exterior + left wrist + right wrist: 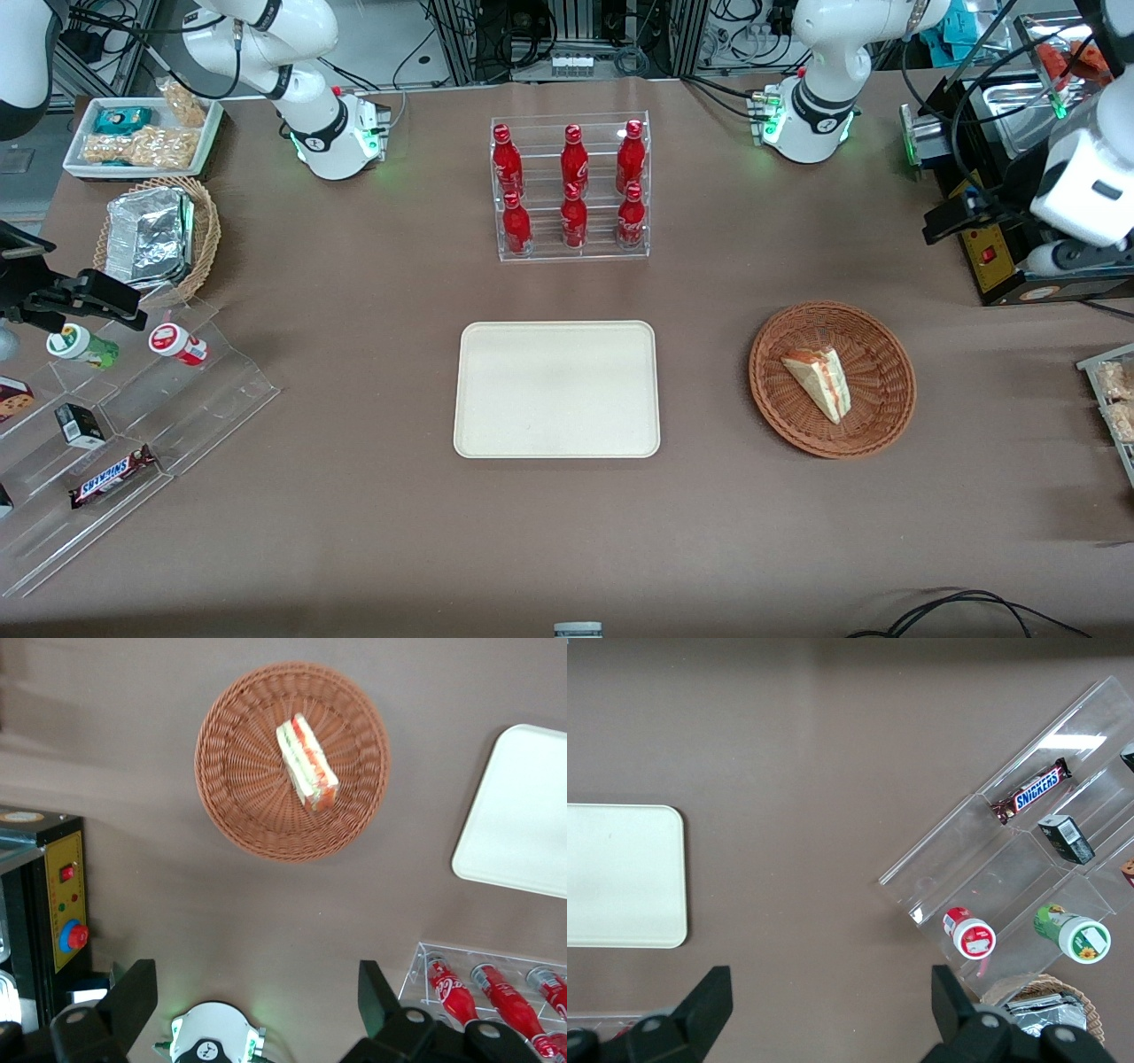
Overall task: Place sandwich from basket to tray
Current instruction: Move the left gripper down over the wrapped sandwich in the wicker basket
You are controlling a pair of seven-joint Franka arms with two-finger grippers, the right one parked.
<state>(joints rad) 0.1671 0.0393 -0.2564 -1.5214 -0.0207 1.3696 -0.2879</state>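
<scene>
From the front: a brown-covered table [354, 372] with a cream tray [556, 390] flat at mid-table, bare. Beside it, toward the working arm's end, a round reddish-brown basket [877, 354], well apart from the tray. In the basket, a sandwich [819, 381], a white wedge on its side with orange-red filling showing. Farther from the camera than the tray, a clear rack of red bottles [571, 190], all upright. Up over the working arm's end of the table, the left arm's gripper [952, 220], farther from the camera than the basket and just beside a black box with a yellow panel [992, 257]; touches nothing. From the left wrist: gripper [255, 979] spread wide, both black fingers [133, 992] far apart, nothing between them, high above the table. Below it, the basket [239, 753] with the sandwich [306, 762] lying near its middle, green and red layers in sight. Also in sight, a rounded corner of the tray [523, 815], some of the red bottles [496, 992], the yellow-panelled box [53, 895] with its red button, and the arm's white base [213, 1047]. From the right wrist: one end of the tray [620, 877], well apart from a clear stepped stand [1028, 859] with a chocolate bar [1032, 790], a small dark carton [1066, 839] and two small round tubs [970, 935] on its steps
</scene>
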